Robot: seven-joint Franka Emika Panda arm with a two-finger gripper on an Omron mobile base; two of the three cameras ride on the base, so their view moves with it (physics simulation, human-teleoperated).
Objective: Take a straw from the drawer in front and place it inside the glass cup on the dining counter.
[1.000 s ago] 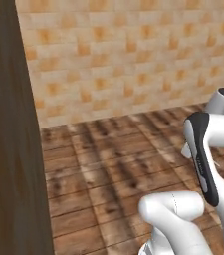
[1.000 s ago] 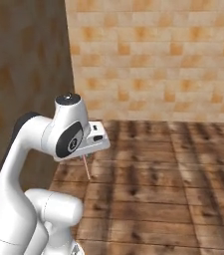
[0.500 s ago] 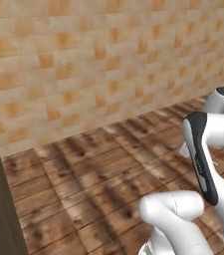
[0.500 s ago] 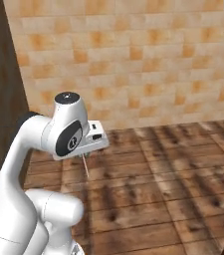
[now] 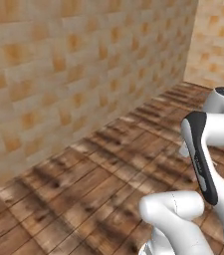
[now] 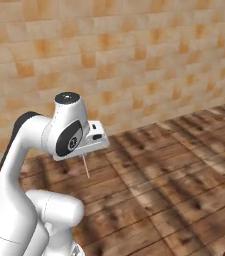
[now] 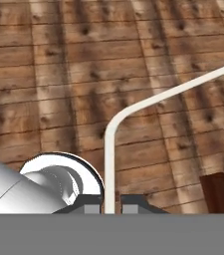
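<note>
You have the straw [image 7: 109, 164] pinched between the jaws of the gripper [image 7: 110, 205]: in the hand view the 2 dark tips sit pressed against its base at the bottom edge, 1 on each side. From there the straw runs straight up the frame, then bends and slants off toward the upper right, ending in a free tip. It looks off-white in this view, and it hangs over a wooden plank floor [image 7: 83, 74] without touching it.

In the right base view you see the straw [image 6: 86, 166] as a thin pale-pink line poking down from under the white hand, tilted slightly, with its lower end in the air above the planks. The arm is folded, with the hand held out in front of the shoulder, well above the floor.

In the left base view a thin dark sliver at the right edge, beside the forearm, may be the straw, but it is too small to tell.

Ahead of you stands a tiled wall [image 5: 58, 74] of tan and orange squares, meeting the floor along a slanted line; in the left base view it turns a corner at the upper right. A dark reddish-brown wooden block [image 7: 222, 191] shows at the lower right of the hand view, low on the floor side.
</note>
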